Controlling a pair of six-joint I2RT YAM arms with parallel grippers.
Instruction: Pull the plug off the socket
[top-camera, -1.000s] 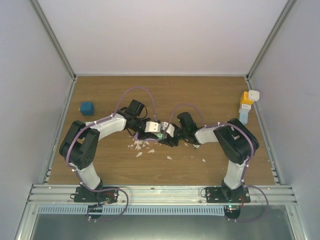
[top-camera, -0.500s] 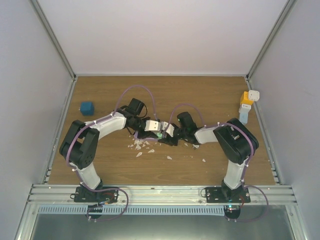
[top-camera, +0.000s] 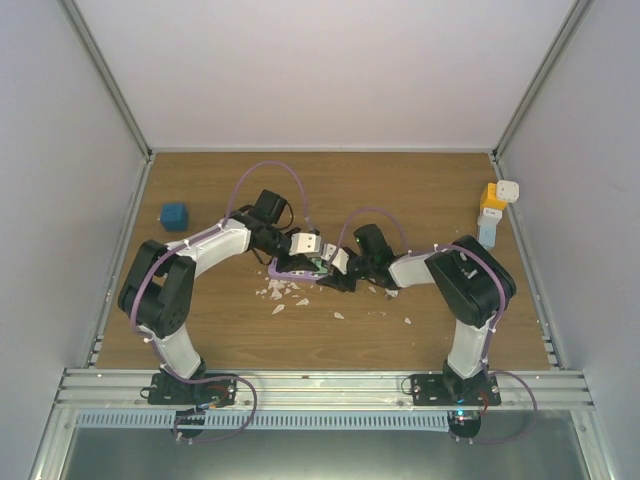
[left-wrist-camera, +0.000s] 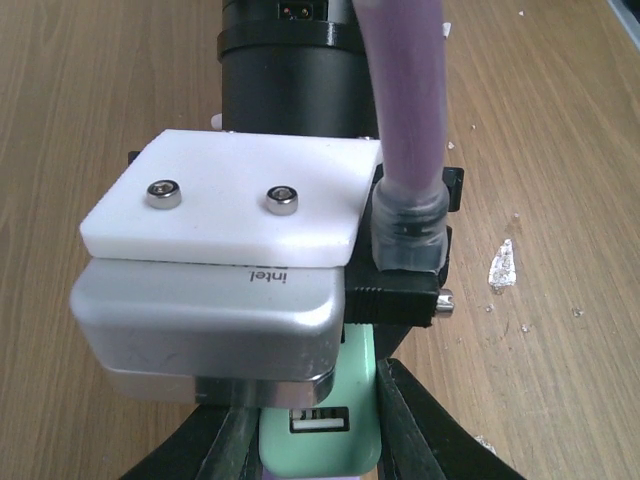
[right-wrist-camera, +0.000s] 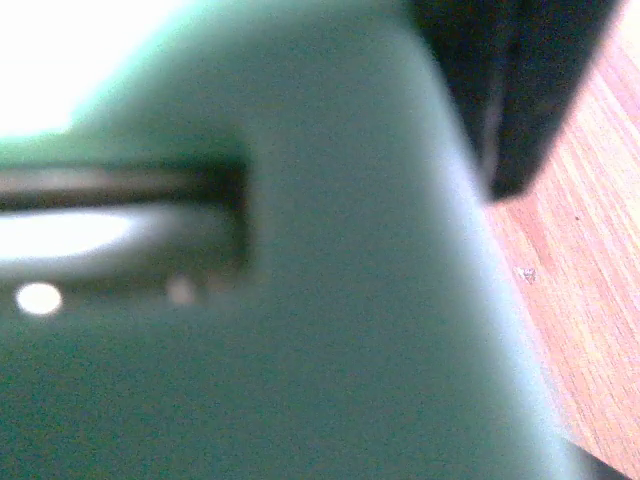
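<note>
My two bases are bolted at the near rail. From them each arm rises to a bent elbow and folds inward and low over the wooden table (top-camera: 400, 200), so the wrists meet nose to nose near its middle.

My left gripper (top-camera: 308, 256) is closed narrow on the mint-green plug (left-wrist-camera: 330, 455). My black fingers (left-wrist-camera: 418, 425) press its two flanks, and a small USB slot shows in its smooth, round-edged plastic face. Where plug ends and socket begins I cannot tell.

Just beyond it, my left camera looks straight at my right wrist: a flat white plate (left-wrist-camera: 240, 195) with two steel screws, a rounded silver camera housing (left-wrist-camera: 215, 325) under it, and a translucent purple cable (left-wrist-camera: 405, 110) running into a black connector.

My right gripper (top-camera: 332, 268) is up against the same green piece. Its own view is a green blur with one dark slot and one black finger (right-wrist-camera: 530, 90) at the edge, so whether it grips I cannot tell.

Jagged white flakes (top-camera: 283, 291) lie scattered on the wood grain just near of the grippers. Farther off, a blue cube (top-camera: 174, 216) sits by the left wall, and a stack of blocks (top-camera: 490, 200), white on yellow on pale blue, stands at the right wall.
</note>
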